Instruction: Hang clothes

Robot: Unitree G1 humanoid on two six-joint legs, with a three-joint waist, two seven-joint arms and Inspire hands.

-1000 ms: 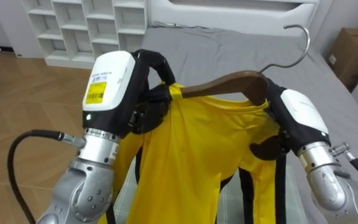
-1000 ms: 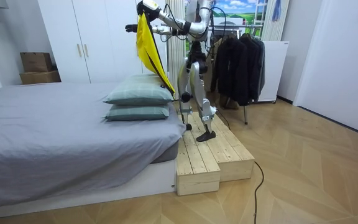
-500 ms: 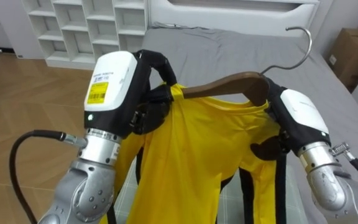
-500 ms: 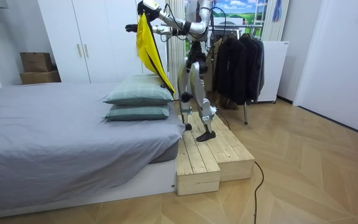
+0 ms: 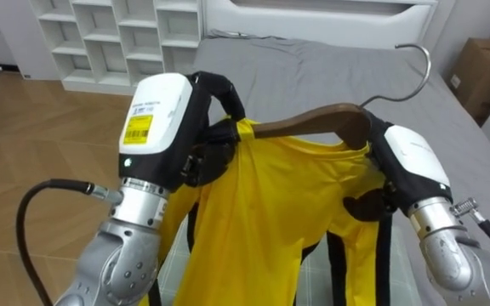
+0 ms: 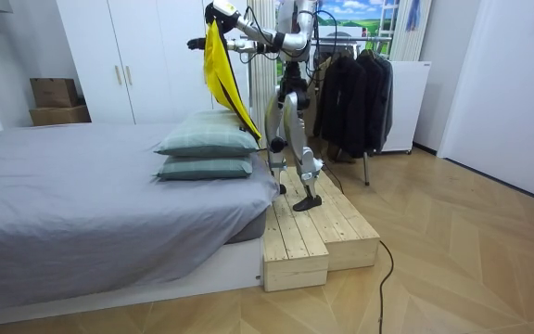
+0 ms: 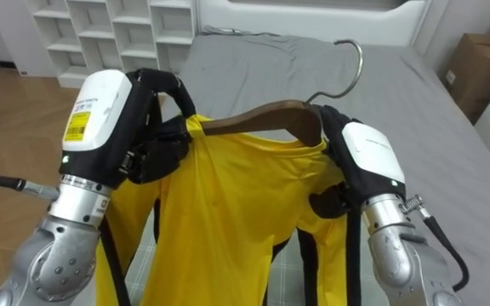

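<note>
The left hand is raised in front of the head camera, its dark fingers curled over the top of the shirt's left shoulder and the thumb closing from below, so it grips the cloth where it drapes over the end of the hanger. The right hand is at the hanger's other arm, not yet gripping it: its fingers and thumb are wide open and only starting to close. The brown wooden hanger runs between the two hands, tilted a little, higher on the right, with its metal hook standing up near the right hand. The shirt hangs down from it between the forearms, with dark stripes along its sides.

Beyond the hands lies the grey bed, with a white shelf to its left and a box to its right.

In the room view the robot stands upright on a wooden platform beside the bed, near two pillows, holding the shirt high over them. A rack of dark clothes stands behind it.
</note>
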